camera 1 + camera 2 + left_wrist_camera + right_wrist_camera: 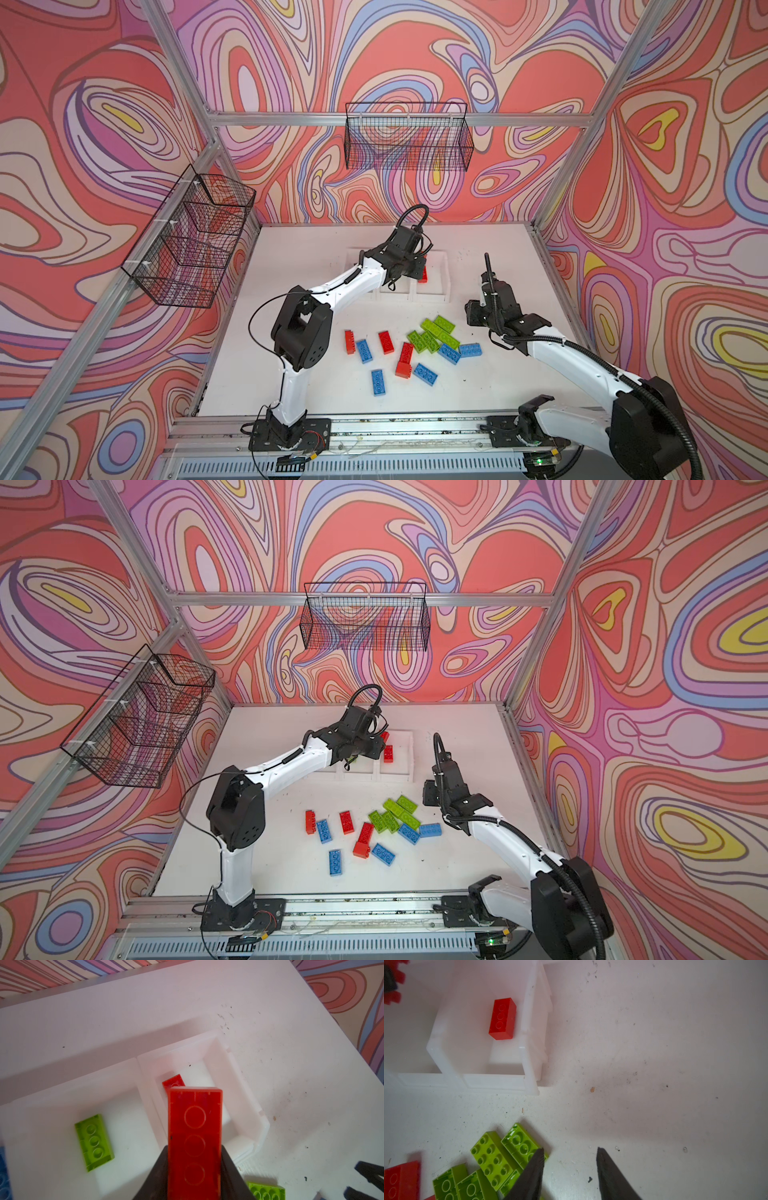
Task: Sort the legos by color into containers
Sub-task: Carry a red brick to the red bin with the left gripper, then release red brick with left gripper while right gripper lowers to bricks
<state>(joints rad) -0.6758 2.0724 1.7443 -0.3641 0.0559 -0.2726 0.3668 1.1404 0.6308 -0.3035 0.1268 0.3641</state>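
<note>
The white table [291,257] carries the three white containers [397,777], joined in a row in its far half, about midway between its left and right edges. In the middle bin [124,1068] one lime green brick [94,1142] lies flat.

The left gripper [195,1149] reaches over the row. Its dark fingers [158,1167] are clamped against the long sides of a red brick [195,1126]. The brick's hollow underside, with three moulded rings, faces the wrist camera. The held brick hangs above the right-hand bin [529,1043], where a second red brick [502,1019] already lies near the middle bin.

The loose legos [386,342] are scattered over the near half of the table, from its middle toward the right edge. They are red and blue singles, then a tight heap of green bricks [434,334] with two blue ones [449,353] against it. Any lettering on the studs is too blurred to read.

The right gripper [570,1149] hovers over bare table just beside the green heap. Its fingers are parted and nothing is between them.
</note>
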